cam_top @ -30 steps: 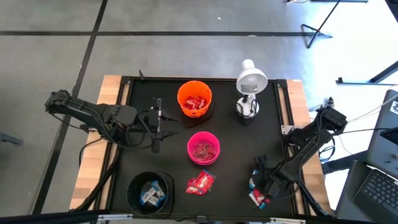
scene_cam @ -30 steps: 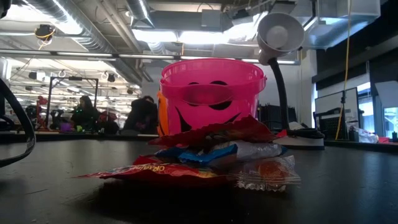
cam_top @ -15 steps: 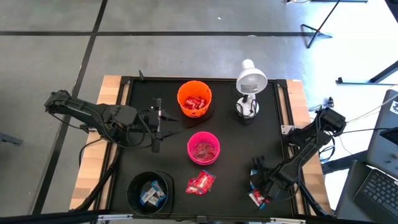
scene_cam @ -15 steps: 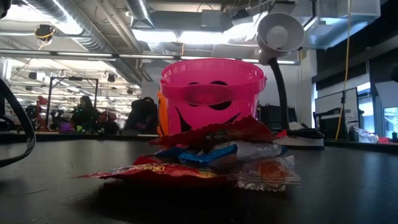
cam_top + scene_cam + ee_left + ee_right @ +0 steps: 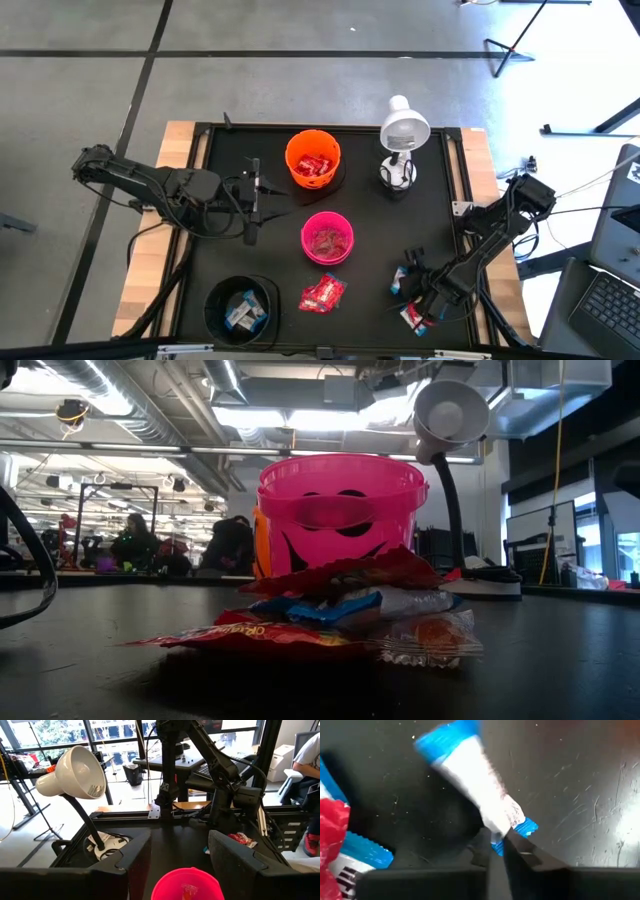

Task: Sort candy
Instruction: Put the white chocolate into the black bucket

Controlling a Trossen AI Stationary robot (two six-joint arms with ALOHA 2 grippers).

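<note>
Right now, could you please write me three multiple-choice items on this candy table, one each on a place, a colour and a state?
1. Where does the lamp stand?
A. beside the orange bowl
B. inside the black bowl
C. on the floor

2. What colour is the bowl in the middle of the table?
A. green
B. pink
C. white

3. What is the right gripper doing?
A. hanging open over the orange bowl
B. resting inside the black bowl
C. pinching a blue-and-white candy

Answers:
1 A, the high view shows them side by side.
2 B, the pink bowl sits there.
3 C, the right wrist view shows the fingers closed on the wrapper's end.
</note>
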